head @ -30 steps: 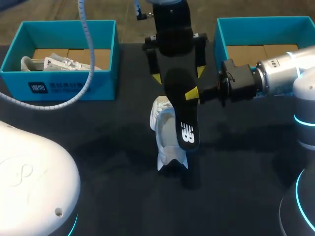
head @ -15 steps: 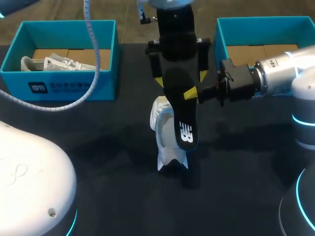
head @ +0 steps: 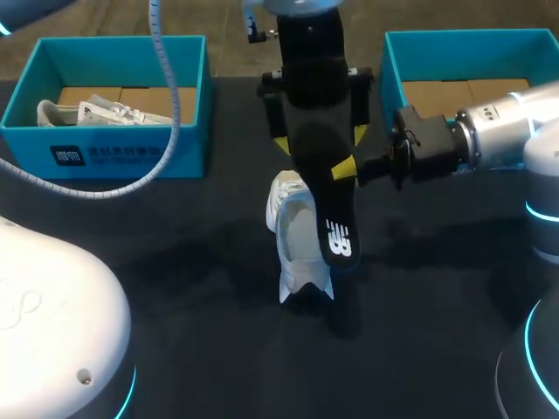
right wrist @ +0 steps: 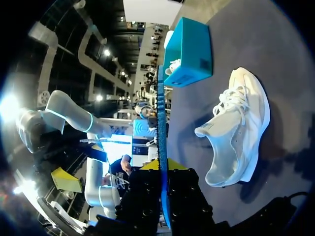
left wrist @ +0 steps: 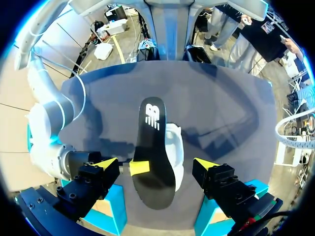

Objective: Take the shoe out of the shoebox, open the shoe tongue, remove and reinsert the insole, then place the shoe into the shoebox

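I'm watching the right gripper coming in from the right side, and its fingers are pinching the black insole from both sides, near the insole's upper half. The insole is hanging tilted in the air, its end with the white mark lowest, right over the white shoe. From the right wrist I'm seeing that insole edge-on, running straight out between the fingers, with the shoe beside it.

The shoe is sitting on its sole in the middle of the dark table, mouth facing up, tongue pulled back. I can't tell whether the insole's low end is touching it.

My left gripper is hanging point-down behind the shoe, jaws spread wide. In its own wrist view the insole is lying between the two yellow tips, well apart from both, so that gripper is holding nothing. The right gripper's yellow tip is showing on the insole there, with the shoe peeking out from under it.

At the back left, the left box is holding a second shoe. The right box is standing at the back right, just behind the right arm.
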